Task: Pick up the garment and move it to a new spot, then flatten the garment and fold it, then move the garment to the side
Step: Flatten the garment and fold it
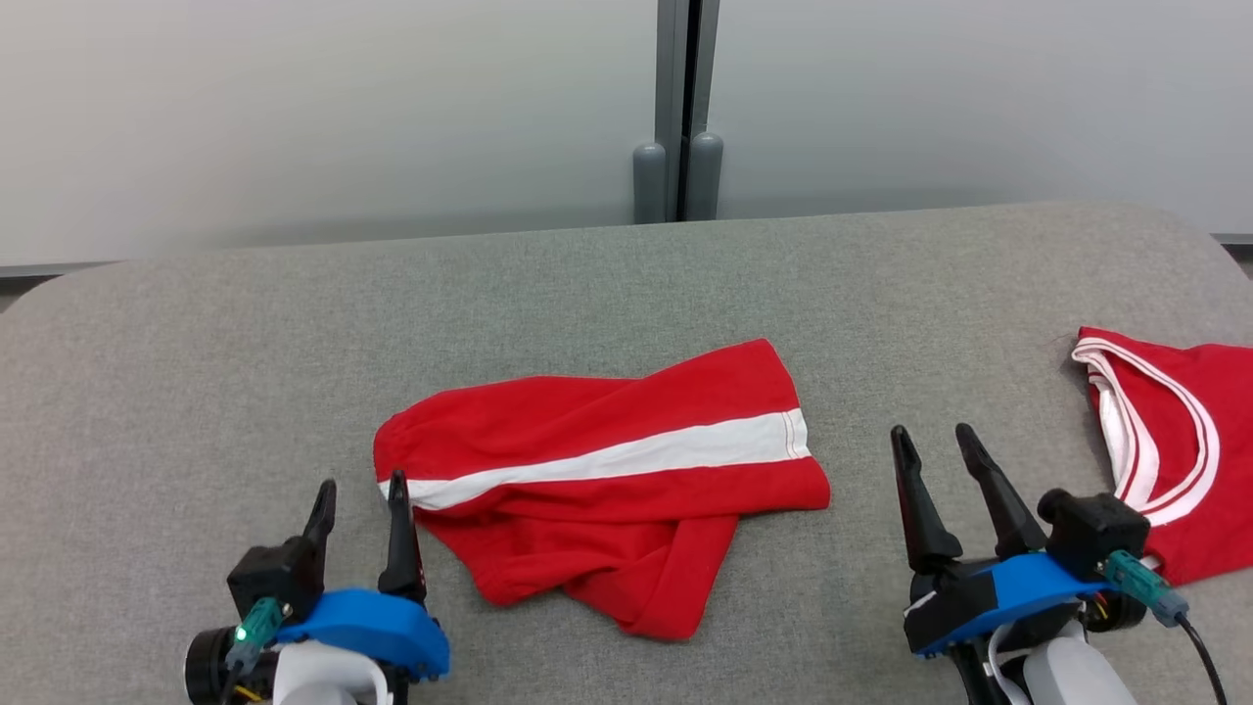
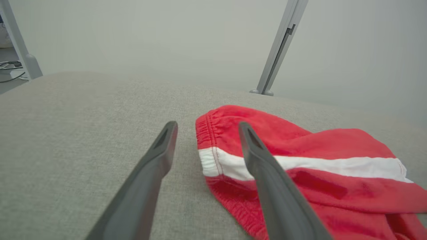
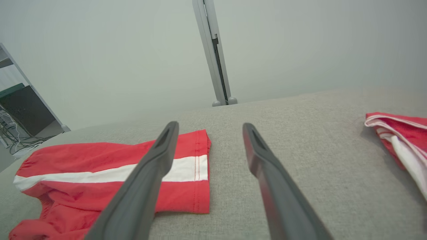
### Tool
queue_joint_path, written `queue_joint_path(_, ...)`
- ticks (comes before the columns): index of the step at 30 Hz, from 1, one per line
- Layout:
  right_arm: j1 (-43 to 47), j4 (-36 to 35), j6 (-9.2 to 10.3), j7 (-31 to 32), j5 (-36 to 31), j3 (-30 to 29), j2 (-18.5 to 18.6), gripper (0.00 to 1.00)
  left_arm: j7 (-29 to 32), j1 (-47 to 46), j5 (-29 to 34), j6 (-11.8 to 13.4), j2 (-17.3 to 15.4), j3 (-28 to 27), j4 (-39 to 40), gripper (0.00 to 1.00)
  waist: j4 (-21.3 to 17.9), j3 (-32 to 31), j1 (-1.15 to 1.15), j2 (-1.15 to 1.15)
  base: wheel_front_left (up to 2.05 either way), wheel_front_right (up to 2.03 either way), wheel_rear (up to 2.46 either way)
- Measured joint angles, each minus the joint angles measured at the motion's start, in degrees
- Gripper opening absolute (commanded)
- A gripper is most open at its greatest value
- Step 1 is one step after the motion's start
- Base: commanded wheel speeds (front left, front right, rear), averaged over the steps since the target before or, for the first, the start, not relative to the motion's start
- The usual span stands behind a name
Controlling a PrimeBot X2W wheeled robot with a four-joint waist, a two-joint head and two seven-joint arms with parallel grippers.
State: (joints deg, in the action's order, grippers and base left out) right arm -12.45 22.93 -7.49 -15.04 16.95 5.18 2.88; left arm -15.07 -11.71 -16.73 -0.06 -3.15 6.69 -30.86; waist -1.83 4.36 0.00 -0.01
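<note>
- Shorts point(image 1: 597, 480): red, one white stripe point(image 1: 626, 455) along the side, lying at lower centre of the head view on the tabletop point(image 1: 587, 284). Half-flat; a leg is doubled under and bunches toward the bottom of the frame.
- Handling, judged: thin knit, light, limp. No stiffness, so it will sag and drag from any single pinch point. Not fragile. The grey woven tabletop cover looks grippy, so sliding may wrinkle the shorts.
- Best holds, judged: gathered elastic waistband point(image 2: 208, 125) at the left end, which is thicker and easy to pinch, and the stitched hem point(image 3: 200, 173) at the right end. Taking both should pull it taut.
- Left end effector point(image 1: 361, 485): fingers spread wide, nothing held, tips just beside the waistband.
- Right end effector point(image 1: 932, 433): fingers spread wide, empty, near the hem but apart from it.
- Top point(image 1: 1175, 441): red with white trim, at the right edge, well apart from the shorts.
</note>
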Motion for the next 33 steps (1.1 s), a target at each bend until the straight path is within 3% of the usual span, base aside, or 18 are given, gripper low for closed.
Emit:
queue_joint_path(7,3.0,-0.4,0.01,0.0,-0.9,-0.6,0.0,1.00,0.0,5.4,0.5,1.2,0.2,0.2,1.6,1.00,-0.8,-2.0,0.00,0.00,0.00,0.00,0.00)
queue_joint_path(17,5.3,0.2,0.00,0.0,-5.3,1.4,0.0,1.00,0.0,6.1,5.4,6.3,0.2,1.2,1.3,1.00,-1.3,-3.2,0.00,0.00,0.00,0.00,0.00)
queue_joint_path(21,5.4,0.7,0.00,0.0,-5.8,1.0,0.0,1.00,0.0,6.3,5.5,6.7,0.2,1.4,1.1,1.00,-1.2,-3.2,0.00,0.00,0.00,0.00,0.00)
queue_joint_path(33,4.2,0.7,0.01,0.0,-4.9,1.9,0.0,1.00,0.0,2.7,-2.3,0.5,0.2,0.2,-0.3,1.00,-1.2,1.2,0.01,0.02,0.00,0.00,0.00)
